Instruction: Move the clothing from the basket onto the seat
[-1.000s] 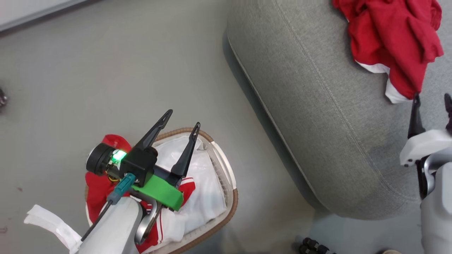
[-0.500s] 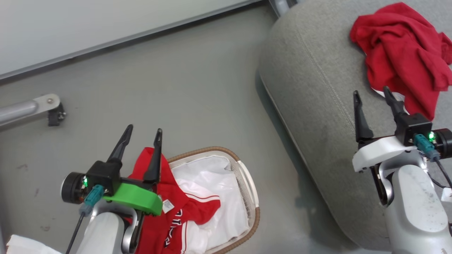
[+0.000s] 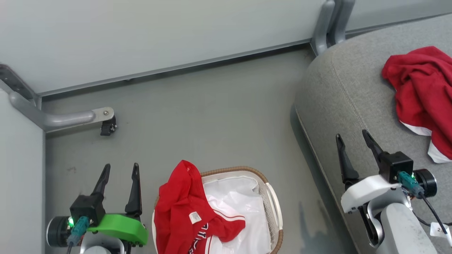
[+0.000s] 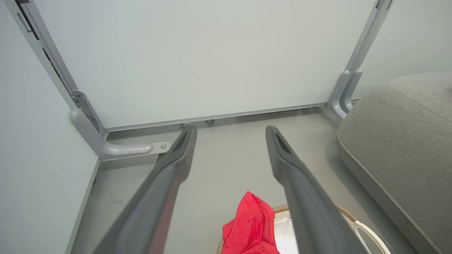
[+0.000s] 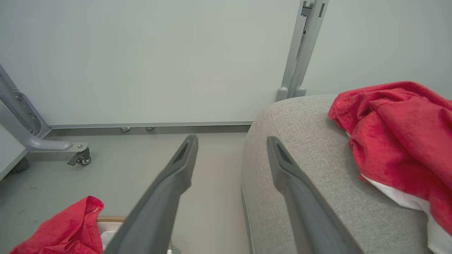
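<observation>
One red garment (image 3: 180, 208) hangs over the basket (image 3: 274, 208) at its left rim, partly lying inside on a glossy white sheet (image 3: 235, 197). A second red garment (image 3: 422, 91) lies crumpled on the seat (image 3: 335, 98), up and to the right of the basket. Just left of the basket the left gripper (image 3: 121, 165) hovers above the floor (image 3: 212, 116), fingers spread and empty. Right of the basket, the right gripper (image 3: 351, 134) hangs over the seat's edge, likewise spread, grasping nothing.

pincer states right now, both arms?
Left pincer: open, holding nothing.
Right pincer: open, holding nothing.
</observation>
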`<state>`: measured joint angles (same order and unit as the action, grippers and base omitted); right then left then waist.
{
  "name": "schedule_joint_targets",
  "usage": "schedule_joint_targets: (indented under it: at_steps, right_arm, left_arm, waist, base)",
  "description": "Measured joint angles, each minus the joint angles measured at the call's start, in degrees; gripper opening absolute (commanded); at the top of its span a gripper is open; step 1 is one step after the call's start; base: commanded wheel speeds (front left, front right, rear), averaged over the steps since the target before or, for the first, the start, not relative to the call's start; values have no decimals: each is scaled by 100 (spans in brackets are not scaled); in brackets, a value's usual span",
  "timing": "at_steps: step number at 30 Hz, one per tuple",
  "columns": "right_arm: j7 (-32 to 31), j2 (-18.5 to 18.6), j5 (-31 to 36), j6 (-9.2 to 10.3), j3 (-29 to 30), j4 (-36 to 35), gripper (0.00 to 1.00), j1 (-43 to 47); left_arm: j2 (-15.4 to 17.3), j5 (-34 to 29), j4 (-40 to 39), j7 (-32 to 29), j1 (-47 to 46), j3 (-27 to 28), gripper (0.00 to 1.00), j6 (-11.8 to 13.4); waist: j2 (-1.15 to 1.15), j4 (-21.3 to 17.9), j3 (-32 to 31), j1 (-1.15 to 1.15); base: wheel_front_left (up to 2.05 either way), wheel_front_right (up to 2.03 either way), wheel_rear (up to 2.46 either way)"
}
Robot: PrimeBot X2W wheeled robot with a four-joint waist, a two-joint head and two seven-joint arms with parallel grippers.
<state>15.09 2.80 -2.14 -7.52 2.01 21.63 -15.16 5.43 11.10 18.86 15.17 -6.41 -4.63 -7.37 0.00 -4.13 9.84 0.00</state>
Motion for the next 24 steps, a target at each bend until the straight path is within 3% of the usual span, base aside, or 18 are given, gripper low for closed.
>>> schedule_joint_targets:
  at_steps: [14,24]
  right_arm:
    - [0,0,-74,0,-42,-34,100,770]
    - [0,3,-152,0,-222,-174,100,577]
  left_arm:
    - [-196,4,201,0,725,178,100,0]
    - [-222,40,382,0,525,-172,100,0]
  waist:
    - [0,191,-756,0]
    - [0,89,-479,0]
  base:
    - [0,0,0]
    - [0,0,0]
